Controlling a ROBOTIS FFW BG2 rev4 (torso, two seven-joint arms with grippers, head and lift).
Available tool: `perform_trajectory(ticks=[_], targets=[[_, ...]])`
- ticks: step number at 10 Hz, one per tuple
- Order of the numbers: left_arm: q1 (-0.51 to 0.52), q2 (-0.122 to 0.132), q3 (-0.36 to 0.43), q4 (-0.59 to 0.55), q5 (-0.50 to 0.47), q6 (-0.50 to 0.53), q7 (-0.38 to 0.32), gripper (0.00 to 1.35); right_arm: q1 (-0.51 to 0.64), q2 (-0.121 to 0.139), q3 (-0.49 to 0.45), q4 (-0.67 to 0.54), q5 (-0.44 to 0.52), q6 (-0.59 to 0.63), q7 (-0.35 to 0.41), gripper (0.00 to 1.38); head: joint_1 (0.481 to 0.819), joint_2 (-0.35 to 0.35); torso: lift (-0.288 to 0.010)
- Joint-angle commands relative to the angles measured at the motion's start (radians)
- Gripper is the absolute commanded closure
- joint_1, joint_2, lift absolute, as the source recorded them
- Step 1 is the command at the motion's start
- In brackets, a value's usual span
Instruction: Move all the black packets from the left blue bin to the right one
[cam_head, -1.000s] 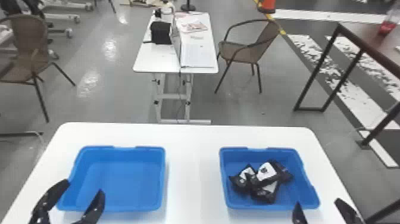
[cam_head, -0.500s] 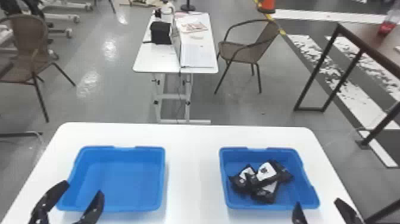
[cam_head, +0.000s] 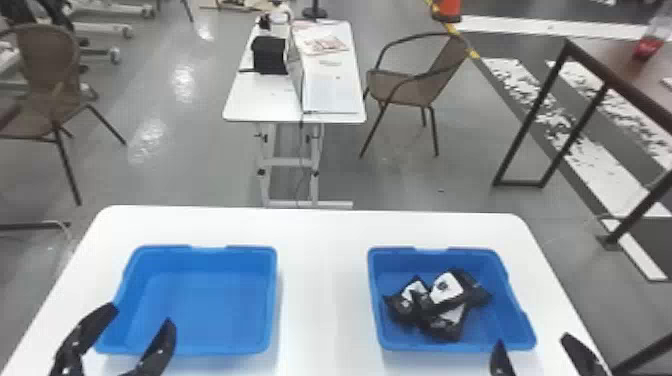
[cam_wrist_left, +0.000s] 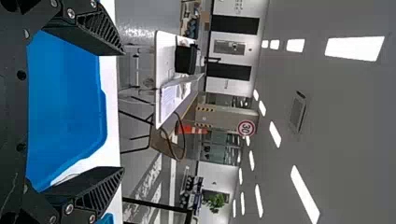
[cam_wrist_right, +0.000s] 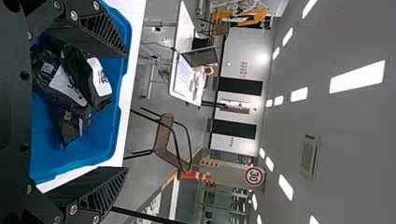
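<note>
White table (cam_head: 322, 300) — perhaps three packets (cam_head: 445, 289) in right bin (cam_head: 457, 346); left tool (cam_head: 143, 314), right tool (cam_head: 532, 340) — agape.

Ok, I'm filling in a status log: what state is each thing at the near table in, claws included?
Left blue bin: upright, empty
Right blue bin: upright, holding packets
Black packets: heaped, overlapping
Left claw: open, gripping nothing
Right claw: open, gripping nothing
</note>
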Motion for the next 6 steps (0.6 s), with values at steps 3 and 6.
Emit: perform_trajectory(ticks=[3,6], targets=[[-0.005,-0.003,-0.006,0.001,0.002,0.007,0.0,0.16,-0.001,0.001,0.0,0.002,-0.002,0.004,0.0,0.17,0.695,-0.096,0.0],[-0.007,-0.003,-0.009,0.001,0.002,0.015,0.0,0.16,-0.005,0.001,0.002,0.002,-0.005,0.008,0.002,0.17,0.695,-0.1,0.0]])
